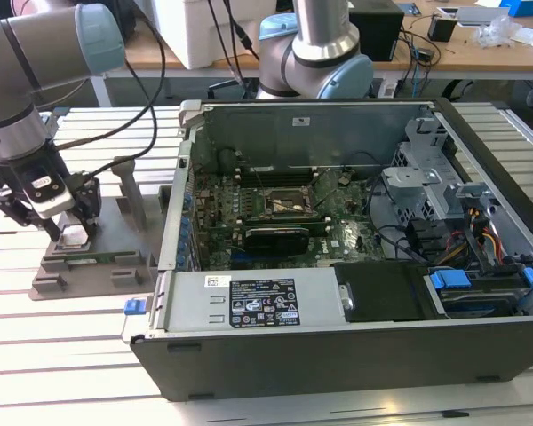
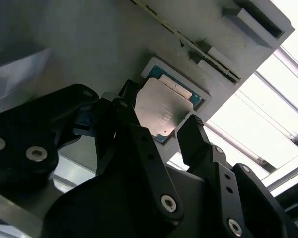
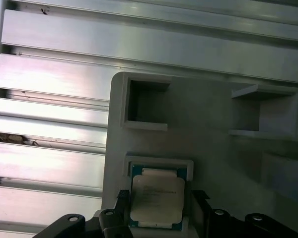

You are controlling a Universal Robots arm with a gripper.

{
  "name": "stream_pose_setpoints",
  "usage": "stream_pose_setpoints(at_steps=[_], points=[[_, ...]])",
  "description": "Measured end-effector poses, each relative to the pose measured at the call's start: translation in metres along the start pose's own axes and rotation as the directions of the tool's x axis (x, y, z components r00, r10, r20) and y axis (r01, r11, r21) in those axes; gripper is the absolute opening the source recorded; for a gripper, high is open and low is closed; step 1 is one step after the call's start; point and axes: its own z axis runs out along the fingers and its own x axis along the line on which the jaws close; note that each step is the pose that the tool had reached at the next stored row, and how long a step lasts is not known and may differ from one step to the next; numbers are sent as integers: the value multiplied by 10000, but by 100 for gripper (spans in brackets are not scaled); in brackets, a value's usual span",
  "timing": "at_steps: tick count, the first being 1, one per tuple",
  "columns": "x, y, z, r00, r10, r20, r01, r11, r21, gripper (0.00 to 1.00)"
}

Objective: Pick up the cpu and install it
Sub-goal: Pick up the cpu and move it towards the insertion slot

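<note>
The cpu [image 1: 72,236] is a small square chip with a shiny silver-grey top, lying flat in a recess of the grey plastic holder tray [image 1: 102,266] at the exterior view's left. My gripper [image 1: 71,231] is lowered right over it. In both wrist views the cpu [image 2: 161,104] [image 3: 156,196] sits in its recess between the two black fingers [image 2: 193,136] [image 3: 123,201]. The gripper [image 2: 160,111] [image 3: 159,199] is open, with a finger close on each side and narrow gaps showing. The motherboard socket [image 1: 289,206] lies open inside the computer case [image 1: 338,319].
The holder tray [image 3: 213,148] has upright posts [image 1: 129,191] and other pockets [image 3: 146,106]. The open case's metal wall [image 1: 179,204] rises just beside the tray. Cables and drive bays [image 1: 462,266] crowd the case's far side. A second arm's base [image 1: 315,53] stands behind.
</note>
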Motion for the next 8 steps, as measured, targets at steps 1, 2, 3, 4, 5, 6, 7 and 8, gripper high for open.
stream_pose_setpoints(at_steps=[1, 2, 3, 4, 5, 6, 7, 8], points=[[1, 1, 16, 10000, 8, 0, -8, 10000, 0, 60], [4, 1, 32, 10000, 19, -3, -19, 10000, 1, 60], [5, 1, 38, 10000, 22, -2, -22, 10000, 2, 60], [5, 1, 43, 10000, 26, -1, -26, 10000, 1, 60], [5, 2, 49, 10000, 31, -2, -31, 10000, 2, 60], [6, 2, 54, 10000, 32, 0, -32, 10000, 1, 60], [6, 2, 57, 10000, 32, 0, -32, 10000, 0, 60], [6, 2, 65, 10000, 32, 1, -32, 10000, -4, 60]])
